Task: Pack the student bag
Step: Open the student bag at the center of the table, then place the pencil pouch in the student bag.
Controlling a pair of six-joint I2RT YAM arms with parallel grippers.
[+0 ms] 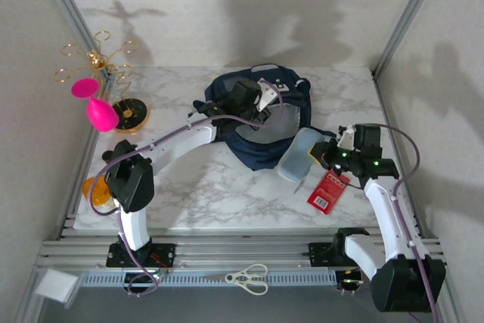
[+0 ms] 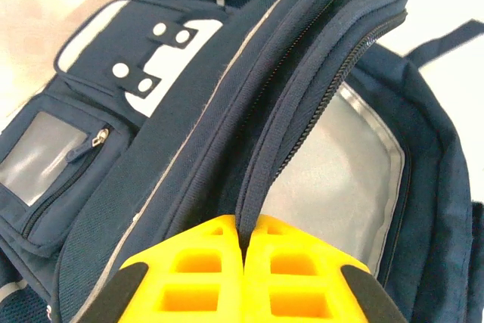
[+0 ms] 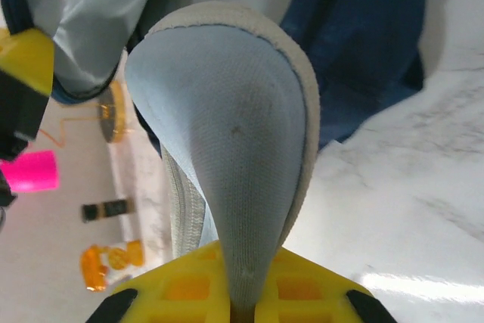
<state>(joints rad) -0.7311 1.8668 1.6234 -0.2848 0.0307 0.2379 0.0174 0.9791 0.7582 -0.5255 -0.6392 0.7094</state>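
The student bag (image 1: 261, 153), navy with white patches, lies open at the middle back of the marble table. My left gripper (image 1: 259, 104) is shut on the zippered rim of the bag's main opening; in the left wrist view the yellow fingers (image 2: 204, 270) pinch that navy rim (image 2: 272, 156), with grey lining (image 2: 333, 179) showing inside. My right gripper (image 1: 325, 153) is shut on one end of a grey-blue pencil case (image 1: 296, 155), held just right of the bag. In the right wrist view the pencil case (image 3: 227, 111) rises from my gripper (image 3: 246, 296) toward the bag (image 3: 363, 51).
A red packet (image 1: 327, 189) lies on the table below the right gripper. A gold wire stand (image 1: 98, 62) with a pink cup (image 1: 98, 111) is at the back left, an orange item (image 1: 94, 191) at the left edge. Scissors (image 1: 248, 277) rest on the front rail.
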